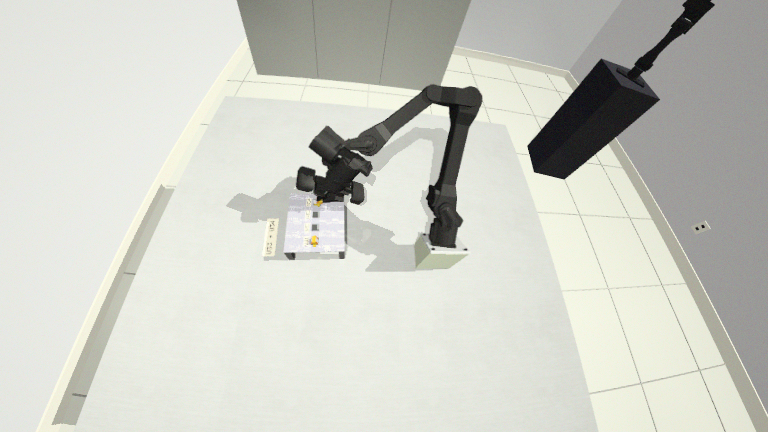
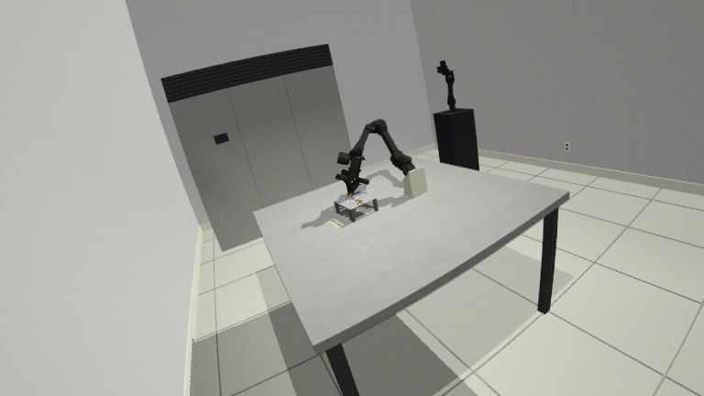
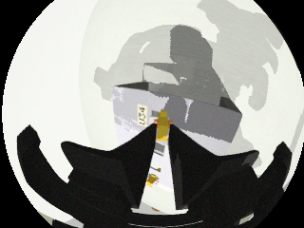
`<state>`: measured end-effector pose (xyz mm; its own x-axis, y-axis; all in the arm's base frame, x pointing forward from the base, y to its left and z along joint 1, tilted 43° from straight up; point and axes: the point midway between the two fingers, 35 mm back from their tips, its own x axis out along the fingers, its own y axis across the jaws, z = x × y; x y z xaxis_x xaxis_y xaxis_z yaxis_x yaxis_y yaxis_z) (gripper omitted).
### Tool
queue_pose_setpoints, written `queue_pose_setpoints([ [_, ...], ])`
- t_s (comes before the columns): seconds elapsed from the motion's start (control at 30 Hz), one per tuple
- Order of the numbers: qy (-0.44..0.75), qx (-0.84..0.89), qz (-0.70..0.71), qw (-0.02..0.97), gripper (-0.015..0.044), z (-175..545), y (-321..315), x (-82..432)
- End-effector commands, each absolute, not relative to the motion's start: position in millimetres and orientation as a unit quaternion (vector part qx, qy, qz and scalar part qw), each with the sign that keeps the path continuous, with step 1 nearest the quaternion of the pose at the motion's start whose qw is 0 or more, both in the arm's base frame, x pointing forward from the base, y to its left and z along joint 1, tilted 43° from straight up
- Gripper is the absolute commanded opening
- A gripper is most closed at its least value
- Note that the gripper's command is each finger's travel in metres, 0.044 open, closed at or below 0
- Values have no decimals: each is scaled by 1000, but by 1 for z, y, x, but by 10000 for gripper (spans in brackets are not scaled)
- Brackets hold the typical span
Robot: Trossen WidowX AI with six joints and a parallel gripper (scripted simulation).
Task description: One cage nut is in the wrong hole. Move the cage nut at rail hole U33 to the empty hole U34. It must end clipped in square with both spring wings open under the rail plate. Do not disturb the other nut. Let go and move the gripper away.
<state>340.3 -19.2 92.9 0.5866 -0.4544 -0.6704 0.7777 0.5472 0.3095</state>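
One yellow-orange cage nut (image 1: 318,202) (image 2: 350,195) (image 3: 162,125), upright, near U34 label (image 3: 142,115)

Two cage nuts (image 1: 318,202) (image 1: 314,241) (image 3: 162,126) (image 3: 152,180), two black arms (image 1: 456,150) (image 1: 662,45) (image 2: 386,137) (image 2: 450,85), one table (image 1: 351,336) (image 2: 441,236).

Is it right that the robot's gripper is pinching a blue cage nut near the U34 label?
Not quite: the cage nut isn't blue, it's yellow-orange, as the wrist view shows. The gripper is indeed pinching it near the U34 label.
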Motion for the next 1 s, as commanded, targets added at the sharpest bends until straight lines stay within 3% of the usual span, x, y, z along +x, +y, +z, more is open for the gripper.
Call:
queue_pose_setpoints([
  [0.0,268,302,-372,836,31,93,-19,341],
  [0.97,274,296,-390,828,31,95,-18,343],
])
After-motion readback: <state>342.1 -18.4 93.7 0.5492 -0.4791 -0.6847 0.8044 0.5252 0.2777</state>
